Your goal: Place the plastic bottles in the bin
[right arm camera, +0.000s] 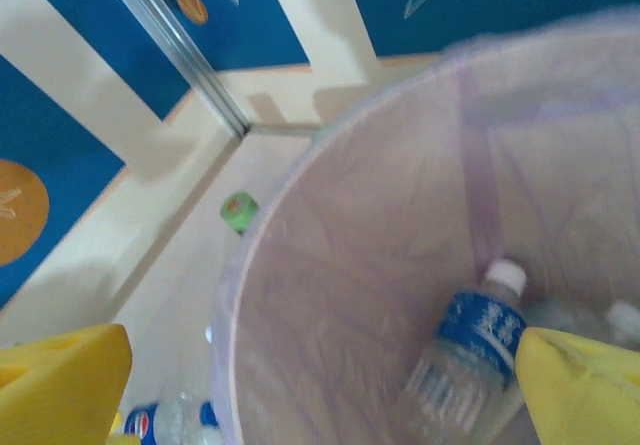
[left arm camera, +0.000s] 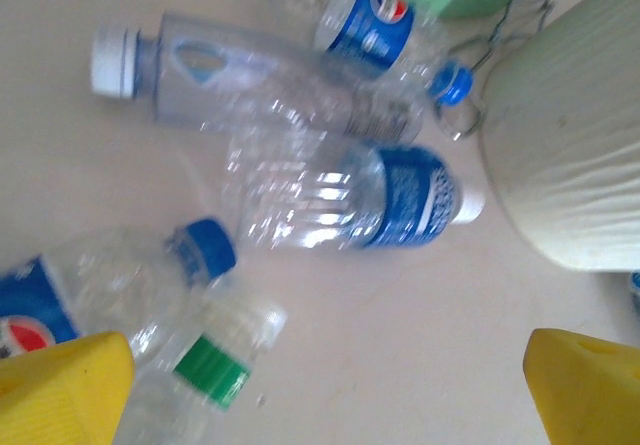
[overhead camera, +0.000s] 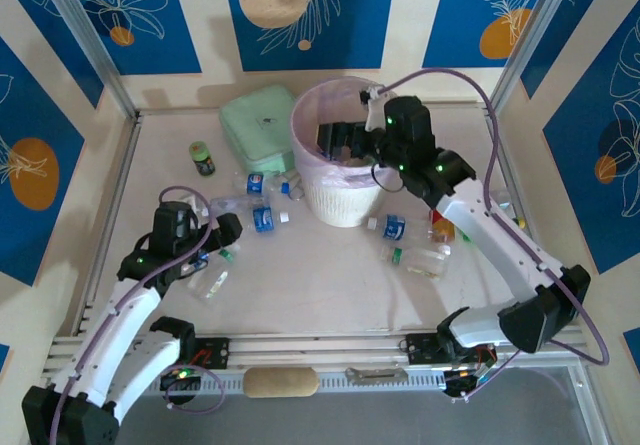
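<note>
Though wide, left tool (left arm camera: 325, 365) by Pepsi-logo bottle (left arm camera: 100, 275), right tool (right arm camera: 325, 365) (equally wide) over bin (right arm camera: 330, 255).

One bin (overhead camera: 340, 205), one box (overhead camera: 255, 125) and one jar (overhead camera: 203, 158) are counted; at least two bottles (right arm camera: 470, 350) are seen inside the bin.

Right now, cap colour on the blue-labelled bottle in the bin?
White cap on that bottle. Best in the right wrist view.
</note>
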